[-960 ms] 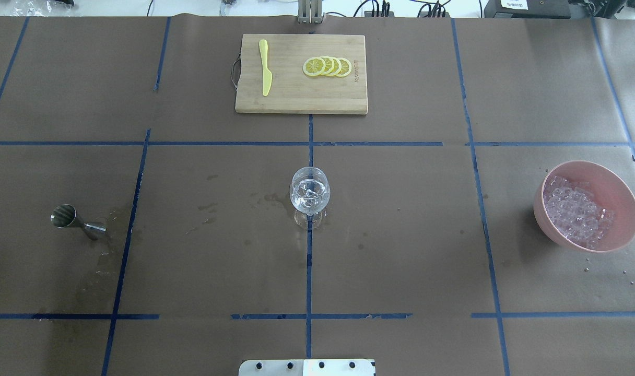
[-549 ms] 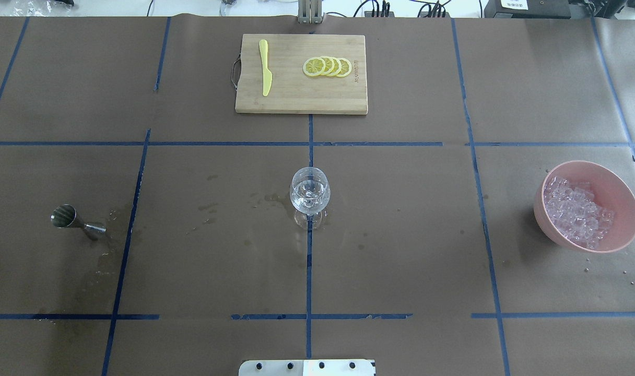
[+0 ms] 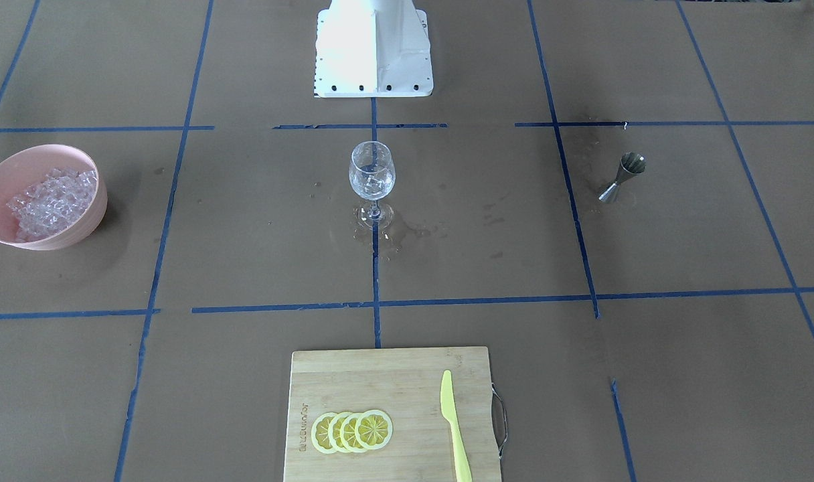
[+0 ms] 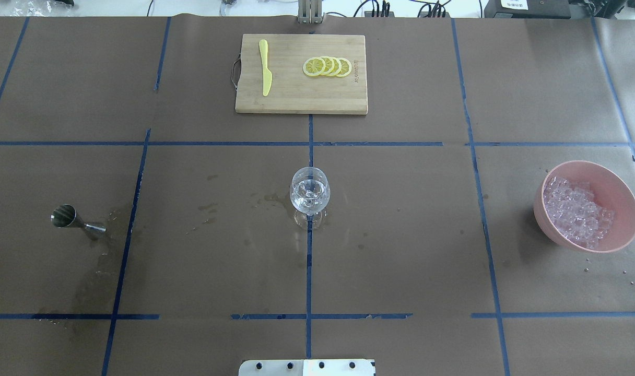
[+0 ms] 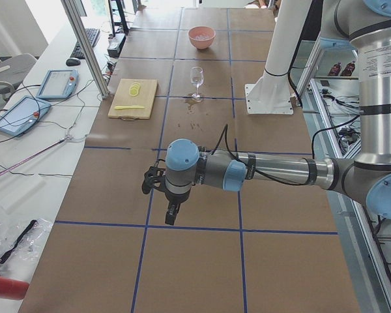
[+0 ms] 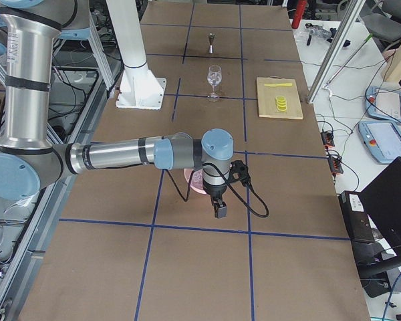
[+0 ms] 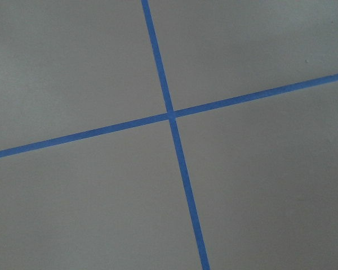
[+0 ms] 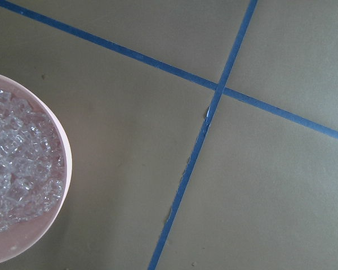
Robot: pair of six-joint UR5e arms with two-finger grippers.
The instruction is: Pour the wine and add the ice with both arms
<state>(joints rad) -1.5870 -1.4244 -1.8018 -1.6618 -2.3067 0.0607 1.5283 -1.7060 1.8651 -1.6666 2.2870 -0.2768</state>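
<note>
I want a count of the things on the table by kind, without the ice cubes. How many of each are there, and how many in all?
glass: 1
jigger: 1
bowl: 1
board: 1
knife: 1
lemon slices: 4
Total: 9

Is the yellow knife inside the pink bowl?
No, the yellow plastic knife lies on the wooden cutting board, far from the round pink bowl.
</note>
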